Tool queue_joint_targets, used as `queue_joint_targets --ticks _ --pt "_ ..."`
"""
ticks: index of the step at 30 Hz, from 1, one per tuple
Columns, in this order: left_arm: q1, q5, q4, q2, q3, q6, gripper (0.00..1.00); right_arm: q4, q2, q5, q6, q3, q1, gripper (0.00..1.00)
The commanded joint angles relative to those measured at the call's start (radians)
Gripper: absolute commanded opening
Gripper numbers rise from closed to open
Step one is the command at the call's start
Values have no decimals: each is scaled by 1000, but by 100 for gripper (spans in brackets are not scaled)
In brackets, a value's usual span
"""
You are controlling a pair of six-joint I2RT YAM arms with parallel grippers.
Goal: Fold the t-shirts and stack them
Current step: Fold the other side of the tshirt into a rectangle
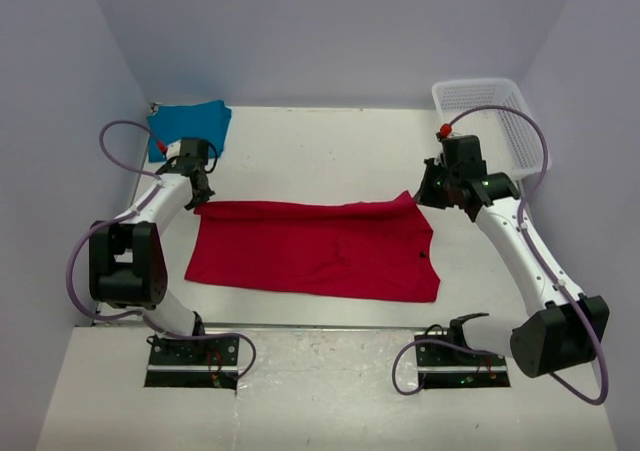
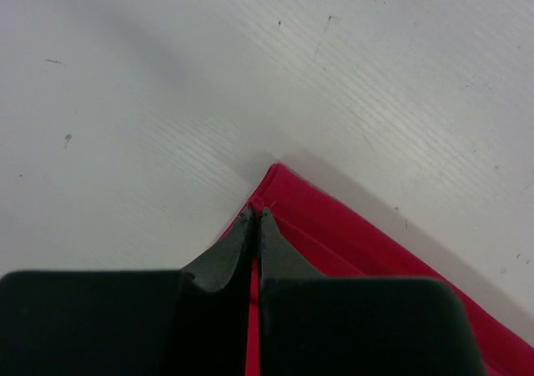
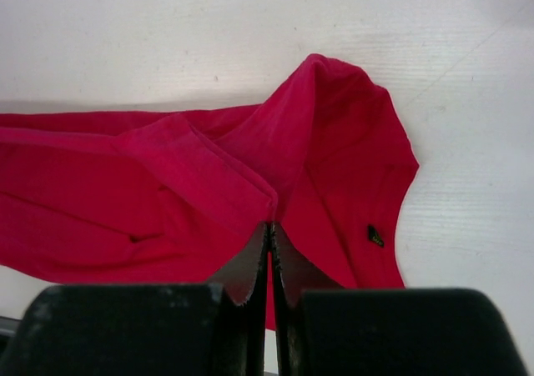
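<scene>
Because the red t-shirt [image 1: 315,249] is soft, light cloth (it will likely sag between holds), corners suit best: left jaws and right jaws each pinch a far corner as it lies across the worktop [image 1: 320,151]; the teal t-shirt [image 1: 190,126] sits far-left.

The white worktop [image 1: 320,151] carries a red t-shirt [image 1: 320,251] laid out as a wide band running left to right across its middle, nearer the near edge than the far one, with a small dark label [image 1: 423,256] close to its right end. A teal-blue t-shirt [image 1: 190,126] lies in the far left corner. A white mesh basket [image 1: 480,83] sits at the far right corner, apart from both shirts.
</scene>
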Motion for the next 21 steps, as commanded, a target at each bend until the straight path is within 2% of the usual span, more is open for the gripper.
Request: queue_joint_targets --ticks 1,8,21 --pt "-14 -40 -5 -49 -29 -30 0 15 -56 -16 19 -43 14 0" --pt "-26 -50 -4 -76 -100 -44 0 35 -134 -10 48 -175 40 0" --pt "-34 -47 8 -107 -187 -72 0 13 -243 34 131 -290 112 0"
